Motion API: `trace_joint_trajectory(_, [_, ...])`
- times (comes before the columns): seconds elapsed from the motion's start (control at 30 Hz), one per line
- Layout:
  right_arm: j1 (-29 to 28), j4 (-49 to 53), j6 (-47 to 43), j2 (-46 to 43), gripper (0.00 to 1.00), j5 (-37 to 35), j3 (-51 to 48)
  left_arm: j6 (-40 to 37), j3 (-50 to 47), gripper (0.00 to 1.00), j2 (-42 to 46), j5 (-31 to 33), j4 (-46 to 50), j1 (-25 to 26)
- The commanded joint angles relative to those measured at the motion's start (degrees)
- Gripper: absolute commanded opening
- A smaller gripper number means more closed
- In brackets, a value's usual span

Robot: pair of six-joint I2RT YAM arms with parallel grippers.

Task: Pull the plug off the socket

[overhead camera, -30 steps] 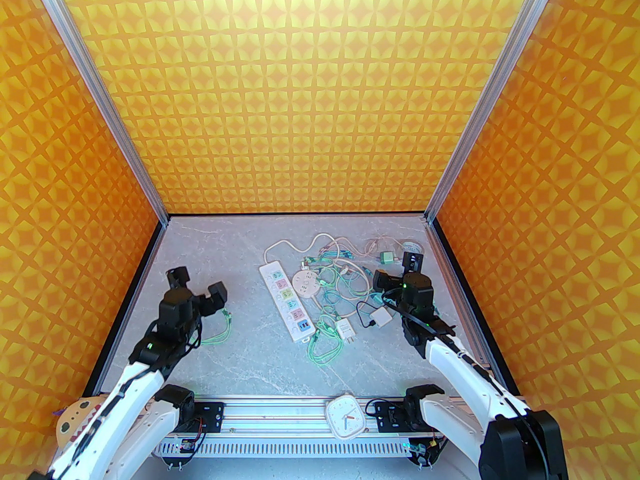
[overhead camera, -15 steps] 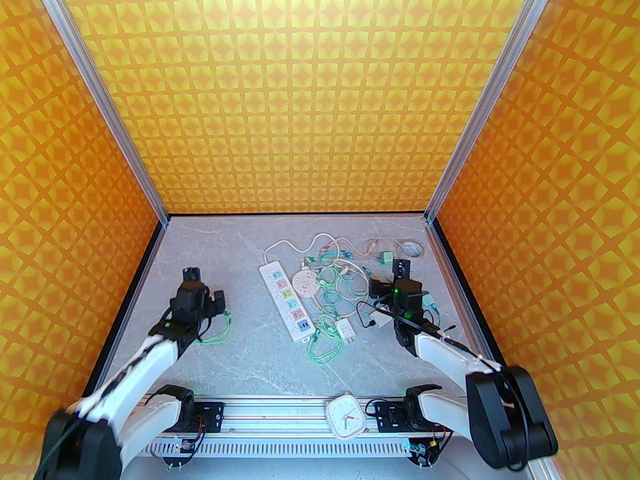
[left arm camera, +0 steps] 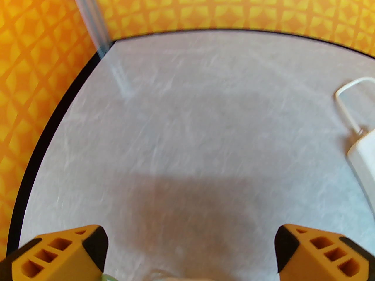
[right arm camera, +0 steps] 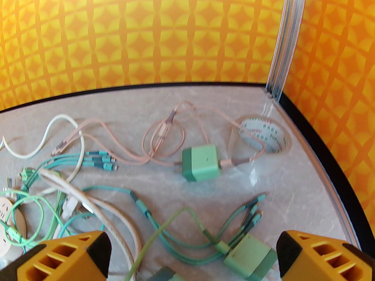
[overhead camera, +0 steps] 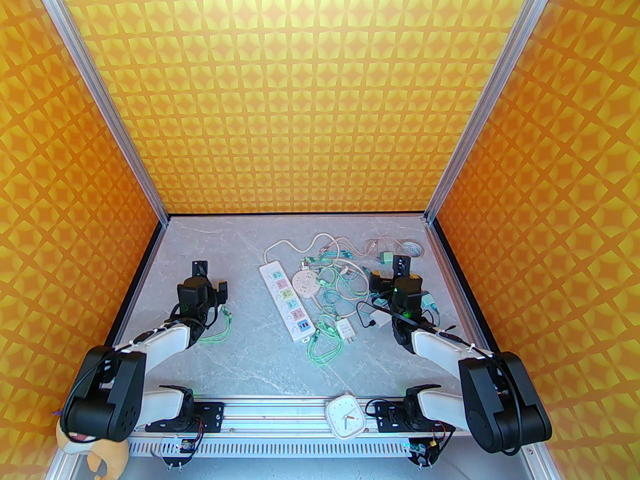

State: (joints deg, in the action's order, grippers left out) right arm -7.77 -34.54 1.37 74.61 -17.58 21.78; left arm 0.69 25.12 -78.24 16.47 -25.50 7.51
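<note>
Inspection, for your record: one long white power strip [overhead camera: 287,300] lies at table centre. One white pronged plug [overhead camera: 345,329] lies on the table just beside its near end. Among the cables are two chargers: one green cube charger [right arm camera: 200,162] and one paler green charger [right arm camera: 250,258]. Left gripper [overhead camera: 210,279] and right gripper [overhead camera: 389,274] are both spread wide, holding nothing.

Your left claw [overhead camera: 210,279] hung with jaws spread wide over the counter [overhead camera: 240,358], near a loose green cable [overhead camera: 220,335]. Your right claw [overhead camera: 389,273], spread just as wide, stood over the right side of the cable tangle [overhead camera: 330,288]. Between them lay the white power strip [overhead camera: 288,304], a round white socket [overhead camera: 305,284] just beside it and a white plug [overhead camera: 346,329] near its near end. A small clock [overhead camera: 345,416] sat on the front rail.
</note>
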Motion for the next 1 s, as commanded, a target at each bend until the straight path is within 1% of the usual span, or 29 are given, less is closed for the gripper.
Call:
trace_joint_trajectory(0.0, [-0.23, -5.43, -1.79, 2.07, 0.99, -0.53, -0.21, -4.19, 2.33, 0.99, -3.16, -4.5, -6.45, -1.45])
trace_joint_trajectory(0.03, [-0.23, -7.35, -2.4, 3.24, 0.99, 0.09, -0.72, -4.81, 3.24, 0.99, -4.13, -5.01, -6.12, -1.96])
trace_joint_trajectory(0.1, [-0.23, -15.0, -2.77, 7.4, 0.98, 0.09, -2.48, -6.44, 3.48, 0.99, -5.07, -6.73, -7.85, -2.98])
trace_joint_trajectory(0.2, [-0.23, -26.14, -4.46, 14.44, 0.99, 1.16, -4.01, -6.05, -0.14, 0.99, -7.03, -8.7, -17.73, -5.19])
trace_joint_trajectory(0.27, [-0.14, -19.82, -3.57, 12.62, 0.98, 1.0, -2.25, -3.47, -0.93, 0.99, -7.86, -10.17, -19.0, -7.45])
trace_joint_trajectory(0.3, [-0.14, -15.61, -2.92, 12.02, 0.99, 0.93, -0.75, -2.43, -1.54, 0.99, -8.51, -12.17, -21.12, -8.63])
trace_joint_trajectory(0.33, [0.14, -14.97, -2.85, 12.25, 0.98, 1.64, -0.32, -1.68, -2.3, 0.99, -9.48, -13.4, -21.94, -9.65])
trace_joint_trajectory(0.37, [0.46, -15.61, -2.71, 12.52, 0.98, 1.86, -0.34, -1.8, -3.73, 0.99, -11.07, -13.92, -27.26, -9.86])
trace_joint_trajectory(0.4, [0.72, -15.03, -2.47, 12.32, 0.98, 2.18, -0.14, -1.48, -4.25, 0.99, -10.47, -14.01, -27.68, -10.05])
trace_joint_trajectory(0.43, [0.82, -14.6, -2.32, 12.24, 0.98, 2.29, -0.07, -1.14, -3.92, 0.99, -10.05, -14.05, -25.72, -10.29])
trace_joint_trajectory(0.47, [0.83, -14.92, -2.42, 12.39, 0.98, 2.29, -0.12, -1.13, -4.11, 0.99, -10.66, -14.01, -27.33, -10.45])
trace_joint_trajectory(0.53, [0.83, -14.79, -2.41, 12.35, 0.99, 2.29, -0.07, -0.82, -4.34, 0.99, -10.09, -14.45, -26.89, -10.69])
trace_joint_trajectory(0.57, [0.83, -14.77, -2.42, 12.36, 0.98, 2.29, -0.07, -0.93, -5.1, 0.99, -10.52, -14.49, -29.02, -10.69])
trace_joint_trajectory(0.73, [0.83, -14.85, -2.19, 12.38, 0.99, 1.76, -0.07, -0.67, -3.97, 0.99, -10.35, -13.28, -26.54, -10.67])
trace_joint_trajectory(0.97, [0.83, -14.85, -2.24, 12.34, 0.98, 1.76, -0.13, -0.88, -3.82, 0.99, -10.38, -13.26, -26.36, -10.5])
